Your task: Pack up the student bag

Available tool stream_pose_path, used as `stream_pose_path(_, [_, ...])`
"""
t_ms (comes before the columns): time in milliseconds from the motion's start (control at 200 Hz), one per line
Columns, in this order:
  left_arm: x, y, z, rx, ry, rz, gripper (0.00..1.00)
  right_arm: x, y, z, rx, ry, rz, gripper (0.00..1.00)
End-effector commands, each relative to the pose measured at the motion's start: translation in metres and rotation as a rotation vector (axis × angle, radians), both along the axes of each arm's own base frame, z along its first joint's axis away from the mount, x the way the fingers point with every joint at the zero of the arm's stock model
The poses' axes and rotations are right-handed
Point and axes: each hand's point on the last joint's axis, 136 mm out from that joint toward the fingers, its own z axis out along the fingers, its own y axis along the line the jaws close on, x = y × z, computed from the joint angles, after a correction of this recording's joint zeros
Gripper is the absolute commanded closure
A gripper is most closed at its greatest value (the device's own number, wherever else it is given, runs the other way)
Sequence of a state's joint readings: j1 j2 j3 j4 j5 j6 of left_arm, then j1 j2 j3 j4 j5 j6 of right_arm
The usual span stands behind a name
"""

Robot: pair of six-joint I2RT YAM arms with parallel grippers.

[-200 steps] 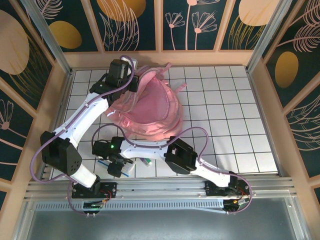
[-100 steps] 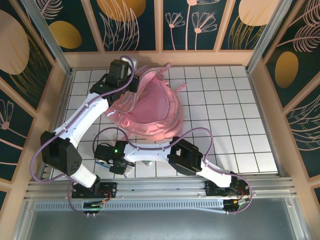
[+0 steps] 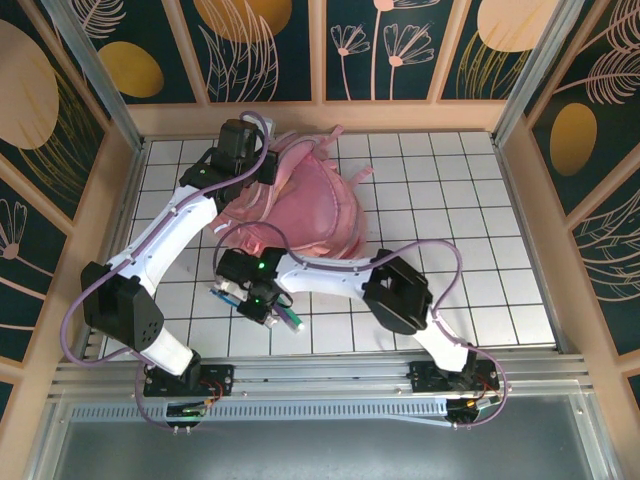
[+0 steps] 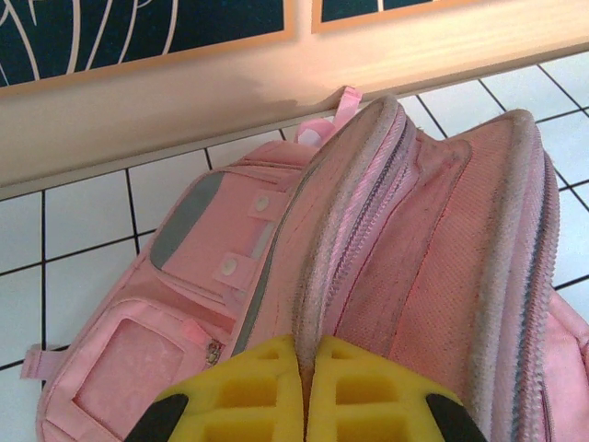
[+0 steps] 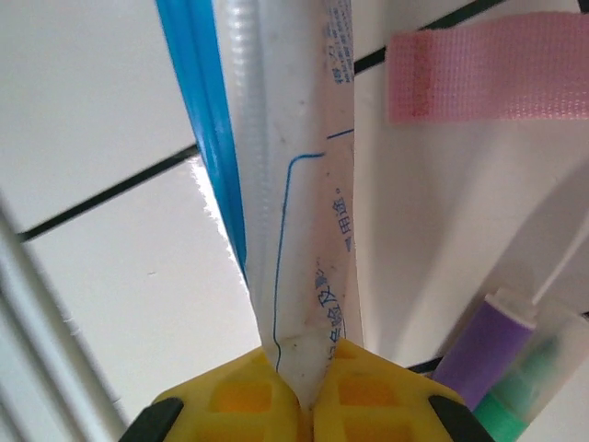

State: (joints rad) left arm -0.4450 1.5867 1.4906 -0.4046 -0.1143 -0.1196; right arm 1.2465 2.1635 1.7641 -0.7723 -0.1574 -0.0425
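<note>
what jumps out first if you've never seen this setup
The big pink student bag lies open toward the table's far left, its zipper rim pinched in the left gripper. Toward the near edge, the right gripper is shut on a clear blue-edged packet, with a purple-and-green marker beside it.

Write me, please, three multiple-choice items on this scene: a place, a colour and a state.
1. Where on the table is the student bag? A) far left part B) near right corner C) off the near edge
2. What colour is the edge strip of the clear packet in the right gripper? A) red B) blue C) green
3. How is the left gripper? A) open above the bag B) shut on the bag's zip rim C) shut on a pen
Answers: 1 A, it lies toward the far edge; 2 B, a blue strip runs down its side; 3 B, its jaws pinch the rim.
</note>
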Motion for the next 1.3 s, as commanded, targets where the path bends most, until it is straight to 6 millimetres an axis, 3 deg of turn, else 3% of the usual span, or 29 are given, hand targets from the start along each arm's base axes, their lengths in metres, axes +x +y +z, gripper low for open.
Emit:
stream_pose_path(0, [0.009, 0.013, 0.036, -0.011, -0.109, 0.047, 1.0, -0.014, 0.01, 0.052, 0.185, 0.102, 0.027, 0.93])
stream_pose_path(135, [0.009, 0.012, 0.04, -0.017, -0.117, 0.043, 1.0, -0.014, -0.004, 0.067, 0.252, 0.187, -0.015, 0.94])
stream_pose_path(405, [0.005, 0.009, 0.05, -0.048, -0.123, 0.026, 1.0, -0.011, -0.063, 0.094, 0.396, 0.423, -0.161, 0.91])
stream_pose_path(601, [0.0, -0.001, 0.047, -0.115, -0.107, -0.007, 1.0, 0.022, -0.106, 0.119, 0.589, 0.562, -0.37, 0.91])
stream_pose_path(806, [-0.003, -0.011, 0.045, -0.172, -0.084, -0.039, 1.0, 0.055, -0.133, 0.128, 0.68, 0.601, -0.514, 0.9])
stream_pose_path(1046, [-0.014, -0.02, 0.051, -0.22, -0.063, -0.096, 1.0, 0.083, -0.151, 0.143, 0.814, 0.702, -0.634, 0.89])
stream_pose_path(1291, [-0.024, -0.034, 0.053, -0.287, -0.028, -0.164, 1.0, 0.134, -0.14, 0.161, 0.969, 0.769, -0.777, 0.89])
